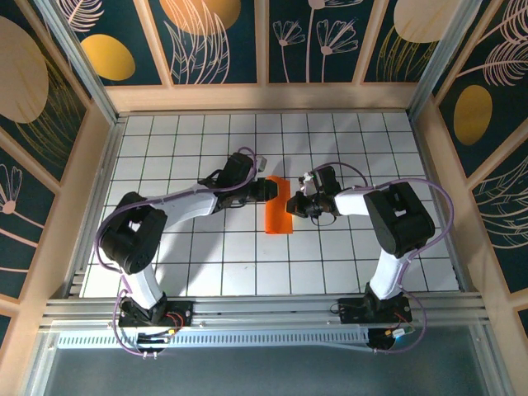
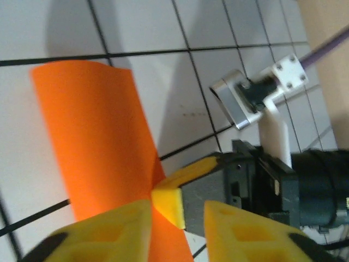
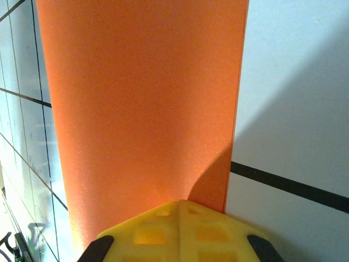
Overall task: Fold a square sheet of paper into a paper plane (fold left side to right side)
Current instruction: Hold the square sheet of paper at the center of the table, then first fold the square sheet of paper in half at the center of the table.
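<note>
Orange and bright, the thin sheet of paper lies near the middle of the tabletop as a narrow upright strip. Its long sides run away from the arm bases, with a slight tilt. In the right wrist view the sheet of paper has a straight, crisp edge on the right, while its left side looks softly rounded rather than pressed flat. In the left wrist view its far end lifts a little off the surface and casts a shadow.

The right pincer meets the strip from the right, about halfway along. Seen from its own wrist, the right pincer is clenched, its yellow fingers pressed together with the tips against the paper's right edge. Whether any paper is caught between them I cannot tell. The same yellow tip shows in the left wrist view, touching the paper.

The left pincer reaches in from the left, at the strip's upper part. Its yellow fingers stand apart, released, one over the paper and the other beside it, with nothing visibly pinched.

Beneath is the white tabletop, ruled with black grid lines. An aluminium rail carries both arm bases at its near edge. Wood-framed wall panels in dark teal with gold and pale plant motifs surround it.
</note>
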